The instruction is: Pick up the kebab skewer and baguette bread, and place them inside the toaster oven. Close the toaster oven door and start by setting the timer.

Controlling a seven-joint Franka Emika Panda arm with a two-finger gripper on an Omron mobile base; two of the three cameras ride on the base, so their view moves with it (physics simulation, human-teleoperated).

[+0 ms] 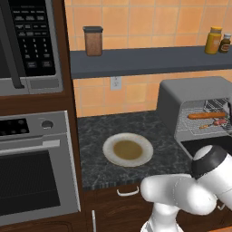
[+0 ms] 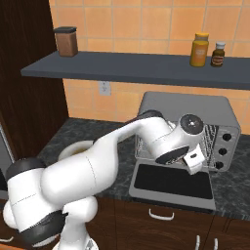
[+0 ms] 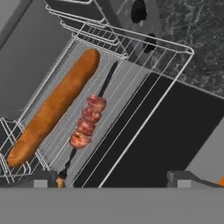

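Baguette bread [image 3: 54, 116] and kebab skewer [image 3: 87, 120]: side by side on the wire rack [image 3: 144, 78], left of hand view, inside toaster oven [image 1: 192, 97]. Gripper [image 3: 113, 177]: fingers spread, empty. Toaster oven door [image 2: 173, 181]: down. Risk: withdrawing fingers snag rack, dislodging the food.

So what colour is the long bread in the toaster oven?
Orange-brown. The baguette bread lies on the toaster oven rack, clearest in the hand view.

No text, brand or number can be read. The microwave keypad [image 1: 31, 34] carries rows of pale marks too small to make out, and the jar labels [image 2: 199, 50] are blurred.
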